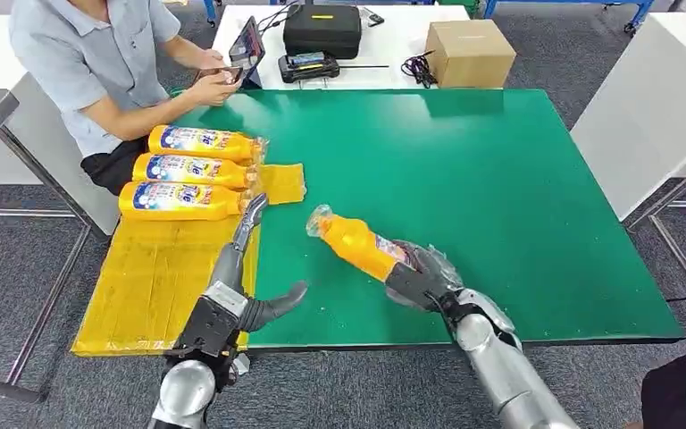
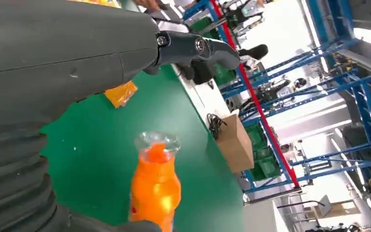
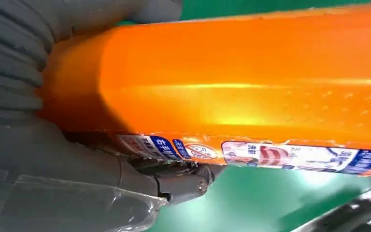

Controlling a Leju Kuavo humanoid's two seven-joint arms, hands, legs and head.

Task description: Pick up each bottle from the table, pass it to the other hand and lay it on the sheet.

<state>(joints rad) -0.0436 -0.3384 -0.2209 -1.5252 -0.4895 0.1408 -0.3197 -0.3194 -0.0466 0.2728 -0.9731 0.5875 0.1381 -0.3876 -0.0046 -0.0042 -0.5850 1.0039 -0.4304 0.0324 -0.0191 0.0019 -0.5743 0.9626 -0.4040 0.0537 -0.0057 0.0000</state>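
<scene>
Head view: the green desk (image 1: pixel 500 197) filled the centre of the frame. A yellow plastic sheet (image 1: pixel 152 277) lay over its left edge, with three orange plastic bottles with blue-and-white labels (image 1: pixel 183 170) lying side by side on the sheet's upper part, caps toward the right. The right robot hand (image 1: pixel 424 281), lower centre-right, grasped a fourth orange plastic bottle wrapped in clear film (image 1: pixel 357 243) by its base; the bottle was tilted, cap end pointing to the upper left of the frame. The left robot hand (image 1: pixel 246 277), lower centre-left, was released, fingers extended toward the sheet and thumb spread to the right, holding nothing, its fingertips near the lowest bottle on the sheet. A person in a grey shirt (image 1: pixel 89 54) sat at upper left holding a phone. A white table at the top carried a black case (image 1: pixel 322 29) and a brown cardboard box (image 1: pixel 469 52).

Left wrist view: the left robot hand's grey cover and dark fingers (image 2: pixel 198 48) ran along the upper left, empty. The held bottle's cap end (image 2: pixel 155 179) showed at lower centre over the green desk surface.

Right wrist view: the orange bottle body (image 3: pixel 246 82) crossed the frame, its label along the lower side, clamped against the right robot hand's grey thumb (image 3: pixel 77 188).
</scene>
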